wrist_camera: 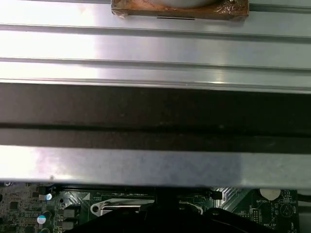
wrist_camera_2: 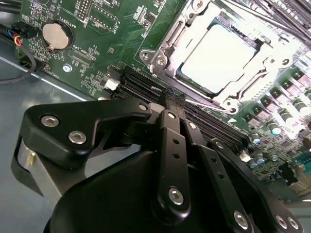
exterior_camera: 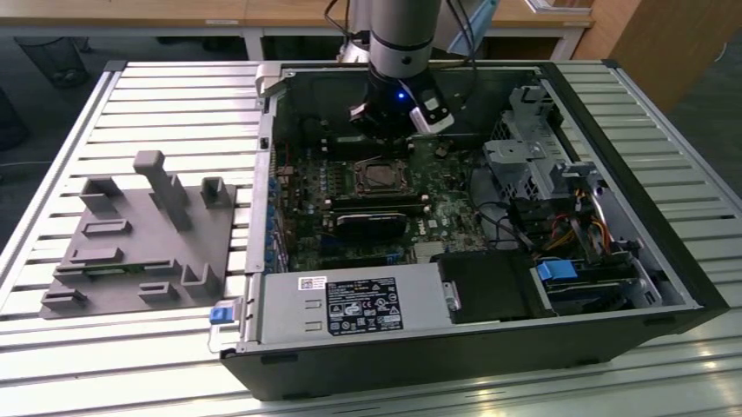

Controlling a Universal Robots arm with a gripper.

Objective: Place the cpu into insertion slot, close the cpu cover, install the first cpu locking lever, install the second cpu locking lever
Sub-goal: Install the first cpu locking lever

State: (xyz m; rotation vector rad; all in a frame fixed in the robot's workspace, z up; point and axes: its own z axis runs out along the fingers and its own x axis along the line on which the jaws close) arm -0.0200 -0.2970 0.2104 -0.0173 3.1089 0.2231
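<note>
In the exterior view, the gripper (exterior_camera: pixel 392 129) hangs inside the open computer case (exterior_camera: pixel 649 261), just above the motherboard (exterior_camera: pixel 447 217) and near the insertion slot (exterior_camera: pixel 377 176). A grey fixture block (exterior_camera: pixel 139 243) sits on the slatted table (exterior_camera: pixel 69 365), toward the exterior view's left.

In the second wrist view, the cpu (wrist_camera_2: pixel 221 57) lies seated in the slot with the cpu cover (wrist_camera_2: pixel 170 51) framing it. The black fingers (wrist_camera_2: pixel 171 141) meet at their tips, holding nothing, close beside the memory slots (wrist_camera_2: pixel 214 127).

In the first wrist view, the case wall (wrist_camera: pixel 155 111) crosses above the board's edge.

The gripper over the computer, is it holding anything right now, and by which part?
No, it is holding nothing. The gripper hangs above the cpu, which already sits in its socket.
</note>
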